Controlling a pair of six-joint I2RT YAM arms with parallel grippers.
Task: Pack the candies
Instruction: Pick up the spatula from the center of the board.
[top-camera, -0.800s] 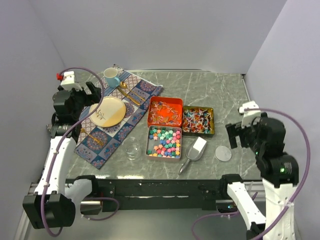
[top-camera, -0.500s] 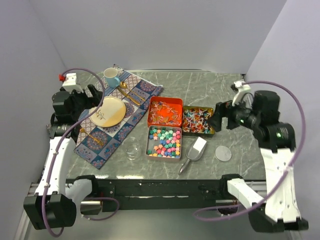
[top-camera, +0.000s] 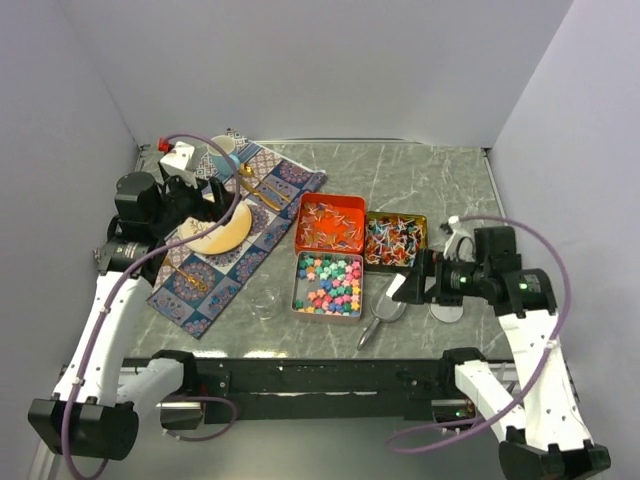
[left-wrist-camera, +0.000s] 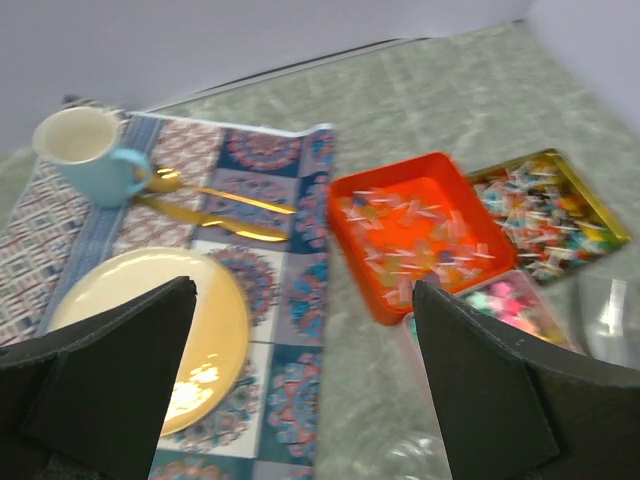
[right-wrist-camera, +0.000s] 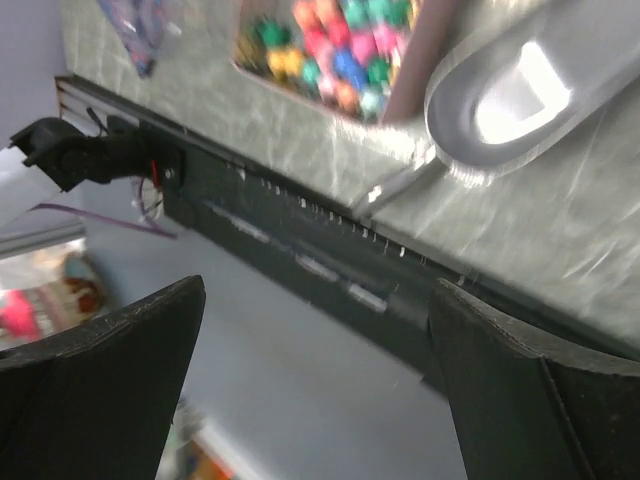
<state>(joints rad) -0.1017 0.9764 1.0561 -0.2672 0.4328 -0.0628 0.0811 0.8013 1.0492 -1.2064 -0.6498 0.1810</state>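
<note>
Currently left end effector (left-wrist-camera: 302, 292) and right end effector (right-wrist-camera: 318, 290) both hang released, empty

- Patterned placemat (top-camera: 252, 245) lies diagonally, left of centre, on the grey-green marble table (top-camera: 420, 175).
- On it: a yellow plate (top-camera: 230, 233), a blue mug (left-wrist-camera: 85, 150) at the upper corner, gold cutlery (top-camera: 262, 190) between them.
- Centre frame: orange tin (top-camera: 350, 202), gold tin (top-camera: 397, 214) touching its right side, a third tin (top-camera: 294, 290) just below.
- Silver scoop (top-camera: 380, 312) and a round disc (top-camera: 447, 312) sit lower right.
- Clear glass dish (top-camera: 266, 299) is just left of the third tin.
</note>
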